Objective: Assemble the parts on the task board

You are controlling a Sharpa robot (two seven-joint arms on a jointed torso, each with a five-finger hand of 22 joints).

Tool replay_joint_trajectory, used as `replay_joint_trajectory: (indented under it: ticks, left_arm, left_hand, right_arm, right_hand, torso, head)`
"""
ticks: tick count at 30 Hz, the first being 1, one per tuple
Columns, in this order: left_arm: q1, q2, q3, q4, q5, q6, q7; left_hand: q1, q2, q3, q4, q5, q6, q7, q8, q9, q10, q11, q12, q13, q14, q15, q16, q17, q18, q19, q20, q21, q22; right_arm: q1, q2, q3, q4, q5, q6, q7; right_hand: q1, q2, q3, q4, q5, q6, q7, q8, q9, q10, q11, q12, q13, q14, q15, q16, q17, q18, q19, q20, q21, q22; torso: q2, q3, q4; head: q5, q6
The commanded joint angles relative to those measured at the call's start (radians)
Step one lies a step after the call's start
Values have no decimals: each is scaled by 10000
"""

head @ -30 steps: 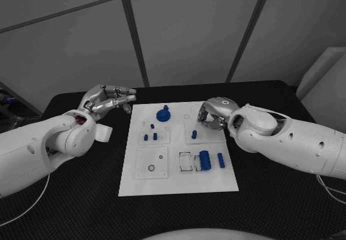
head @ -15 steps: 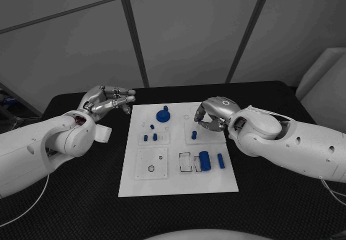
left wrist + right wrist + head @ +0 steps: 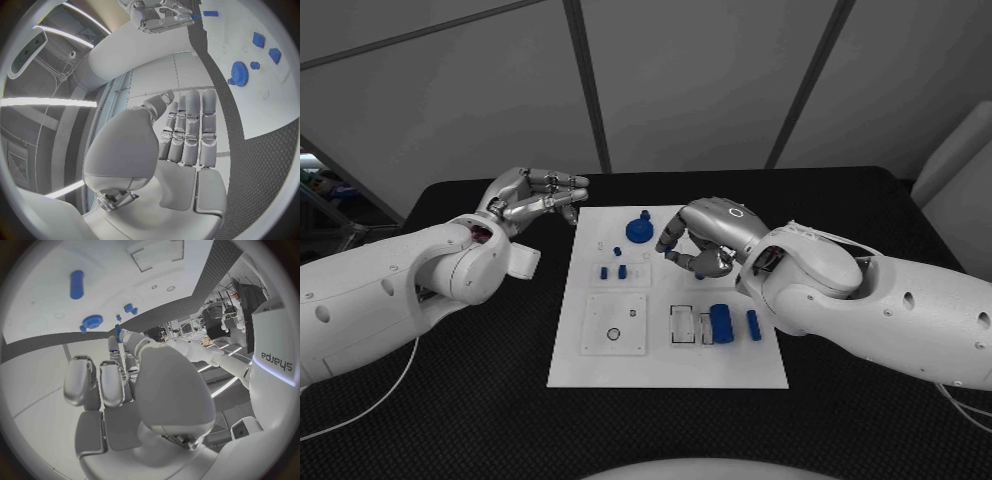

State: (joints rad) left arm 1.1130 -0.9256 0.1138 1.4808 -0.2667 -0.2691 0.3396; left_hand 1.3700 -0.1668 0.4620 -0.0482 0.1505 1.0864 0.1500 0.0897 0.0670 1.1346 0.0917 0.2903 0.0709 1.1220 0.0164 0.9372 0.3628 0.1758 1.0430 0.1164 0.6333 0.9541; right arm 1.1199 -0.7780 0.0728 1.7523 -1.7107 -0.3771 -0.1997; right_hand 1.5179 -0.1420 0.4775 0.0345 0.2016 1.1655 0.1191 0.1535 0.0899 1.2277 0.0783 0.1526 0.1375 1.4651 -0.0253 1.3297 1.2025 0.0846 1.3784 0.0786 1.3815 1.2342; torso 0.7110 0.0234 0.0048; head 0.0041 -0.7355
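The white task board [image 3: 668,362] lies mid-table. On it stand a blue gear with a knob [image 3: 640,229], two small blue pieces [image 3: 613,272], a thick blue cylinder [image 3: 721,322] and a slim blue piece [image 3: 753,325]. My right hand [image 3: 698,240] hovers over the board's right half, its fingertips closed round a small blue peg [image 3: 700,274]. The right wrist view shows that peg [image 3: 117,332] pinched between thumb and finger, with the gear [image 3: 94,321] and cylinder [image 3: 76,284] beyond. My left hand [image 3: 538,195] hangs off the board's far left corner, fingers curled in on nothing; its wrist view shows the gear [image 3: 238,73].
Clear frames [image 3: 682,325] lie beside the cylinder. A square inset with a small ring [image 3: 615,325] sits on the board's near left. Black tabletop [image 3: 877,400] surrounds the board, and grey wall panels stand behind the table.
The camera has shifted slightly. My right hand has swung in over the board and risen with the small blue peg. The left hand has stayed put.
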Motion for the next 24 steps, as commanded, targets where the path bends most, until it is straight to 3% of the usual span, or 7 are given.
replay_joint_trajectory:
  ticks: [1, 3, 6, 10, 12, 19, 24]
  left_arm:
    - [11, 42, 6, 14, 56, 67, 52]
    - [11, 65, 6, 14, 113, 67, 51]
    - [11, 97, 5, 7, 147, 64, 45]
    - [12, 153, 4, -2, 170, 71, 42]
    - [12, 190, 4, -8, 177, 76, 41]
    - [14, 280, 4, -36, 185, 98, 34]
    - [15, 305, 4, -53, 186, 105, 30]
  left_hand:
    - [-28, 40, 18, -19, 48, 11, 82, -35, -11, -50, -10, 17, -16, -35, -3, -50, -16, 62, -57, 12, -62, -12]
    - [-34, 42, 19, -19, 49, 7, 87, -39, -11, -69, -4, 12, -19, -33, 1, -57, -23, 62, -57, 14, -66, -14]
    - [-34, 42, 19, -19, 49, 7, 87, -39, -11, -69, -4, 12, -19, -33, 1, -57, -23, 62, -57, 14, -66, -14]
    - [-34, 42, 19, -19, 49, 7, 87, -39, -11, -69, -4, 12, -19, -33, 1, -57, -23, 62, -57, 14, -66, -14]
    - [-34, 42, 19, -19, 49, 7, 87, -39, -11, -69, -4, 12, -19, -33, 1, -57, -23, 62, -57, 14, -66, -14]
    - [-37, 44, 21, -19, 49, 5, 92, -42, -11, -85, 1, 9, -22, -32, 5, -63, -29, 61, -57, 16, -70, -15]
    - [-42, 46, 21, -18, 48, 7, 96, -42, -10, -97, 5, 6, -23, -30, 7, -67, -33, 61, -57, 18, -73, -16]
  right_arm:
    - [-2, 200, 2, -118, 614, -334, 419]
    - [-159, 403, 1, -254, 770, -323, 518]
    - [-393, 554, 3, -351, 863, -340, 618]
    - [-670, 812, 6, -535, 992, -336, 757]
    - [-805, 958, 7, -642, 1076, -322, 828]
    - [-1124, 1291, 6, -960, 1281, -256, 984]
    - [-1329, 1378, 5, -1052, 1336, -212, 1045]
  right_hand:
    - [-84, 24, 39, -55, 36, 13, 79, -37, -12, 334, -241, -43, 10, 393, -6, 46, -17, -110, 69, 7, 51, 14]
    - [-96, 26, 50, -66, 41, 10, 82, -44, -12, 333, -238, -53, 12, 392, -3, 46, -19, -111, 71, 9, 55, 19]
    - [-122, 34, 77, -90, 58, 5, 90, -59, -13, 330, -231, -76, 17, 388, 3, 37, -38, -113, 78, 15, 68, 35]
    - [-138, 35, 90, -106, 72, 2, 94, -68, -13, 328, -227, -89, 19, 387, 6, 36, -43, -114, 80, 18, 74, 40]
    - [-146, 37, 97, -114, 79, 1, 96, -72, -14, 328, -225, -95, 21, 386, 8, 34, -48, -114, 81, 20, 76, 43]
    - [-175, 47, 125, -143, 104, -3, 104, -86, -14, 328, -219, -118, 27, 384, 14, 34, -54, -127, 112, 26, 114, 105]
    - [-186, 50, 134, -153, 113, -4, 107, -91, -13, 328, -216, -126, 30, 383, 16, 35, -55, -131, 123, 28, 127, 126]
  torso:
    - [5, -12, 7]
    - [7, -4, -2]
    - [12, -3, -2]
    - [16, -4, 29]
    - [13, -7, 10]
    - [2, -3, -9]
    - [5, 2, -17]
  head:
    - [188, -8]
    - [428, -70]
    - [595, -111]
    - [851, -261]
    - [1046, -332]
    - [1518, -558]
    - [1677, -671]
